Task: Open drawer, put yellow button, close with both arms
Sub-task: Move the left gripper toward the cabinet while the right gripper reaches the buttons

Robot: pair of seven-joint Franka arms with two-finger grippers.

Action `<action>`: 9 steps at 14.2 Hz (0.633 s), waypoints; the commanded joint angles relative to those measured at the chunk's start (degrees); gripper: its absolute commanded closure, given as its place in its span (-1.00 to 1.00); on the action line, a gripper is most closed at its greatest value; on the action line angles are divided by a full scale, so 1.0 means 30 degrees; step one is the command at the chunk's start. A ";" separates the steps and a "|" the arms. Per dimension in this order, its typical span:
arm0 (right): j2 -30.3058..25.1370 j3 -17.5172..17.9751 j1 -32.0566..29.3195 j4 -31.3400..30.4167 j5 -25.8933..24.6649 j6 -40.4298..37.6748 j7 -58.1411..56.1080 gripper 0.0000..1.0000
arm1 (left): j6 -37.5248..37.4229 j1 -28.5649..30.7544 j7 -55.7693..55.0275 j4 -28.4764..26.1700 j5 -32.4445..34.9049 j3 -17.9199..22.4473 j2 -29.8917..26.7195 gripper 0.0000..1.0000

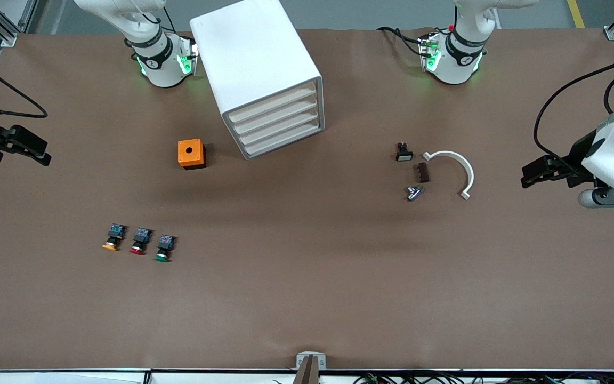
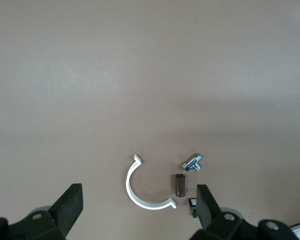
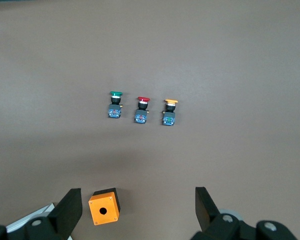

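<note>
The white cabinet [image 1: 253, 58] stands between the arm bases, its four drawers all shut; the drawer [image 1: 272, 105] is the uppermost. The yellow button [image 1: 113, 237] lies in a row with a red button [image 1: 140, 241] and a green button [image 1: 163, 248], nearer to the front camera toward the right arm's end. The right wrist view shows the yellow button [image 3: 170, 112] too. My right gripper [image 1: 46, 152] is open and empty, in the air at the right arm's end of the table. My left gripper [image 1: 524, 178] is open and empty at the left arm's end.
An orange box with a round hole [image 1: 191, 153] sits beside the cabinet's front. Toward the left arm's end lie a white half ring [image 1: 456, 169], a brown block [image 1: 422, 172], a metal fitting [image 1: 414, 192] and a small black switch [image 1: 404, 152].
</note>
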 commanded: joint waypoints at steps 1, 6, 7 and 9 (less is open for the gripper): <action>0.0269 0.0215 -0.0252 0.0530 0.0356 -0.0152 0.0170 -0.99 | -0.0024 -0.0092 0.0063 0.0344 -0.0008 -0.0020 0.0051 -1.00; 0.0240 0.0098 -0.0688 0.0559 0.1524 -0.0297 0.0025 -0.99 | -0.0053 -0.0239 -0.0289 0.0286 -0.0242 -0.0107 0.0051 -1.00; 0.0268 0.0156 -0.1068 0.0530 0.1673 -0.0356 -0.0005 -0.99 | -0.0170 -0.0443 -0.0260 0.0228 -0.0242 -0.0137 0.0051 -1.00; 0.0298 0.0127 -0.1247 0.0472 0.1966 -0.0415 -0.0035 -0.99 | -0.0433 -0.0940 -0.0260 0.0198 -0.0242 -0.0167 0.0225 -1.00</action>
